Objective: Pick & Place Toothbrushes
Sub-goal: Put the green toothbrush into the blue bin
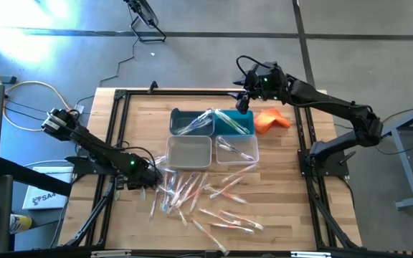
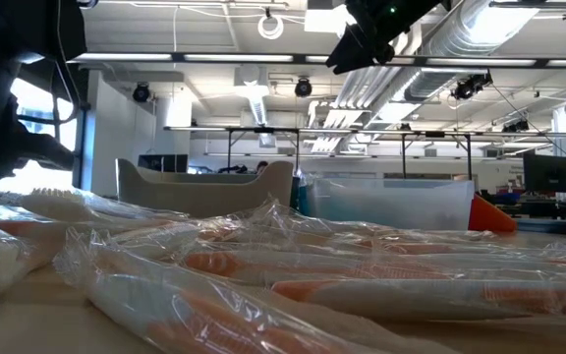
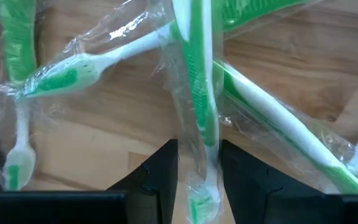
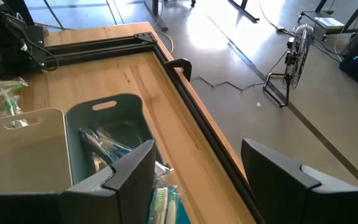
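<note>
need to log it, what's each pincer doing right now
left pincer: open around a green-and-white wrapped toothbrush, grip cannot be told
right pincer: open, empty

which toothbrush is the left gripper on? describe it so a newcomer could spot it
Start at the wooden table and find the loose pile of wrapped toothbrushes in front of the bins. At the pile's left edge sits the left gripper. Its target is the green-and-white toothbrush running straight between the two dark fingers, crossing over its neighbours rather than lying beside them.
</note>
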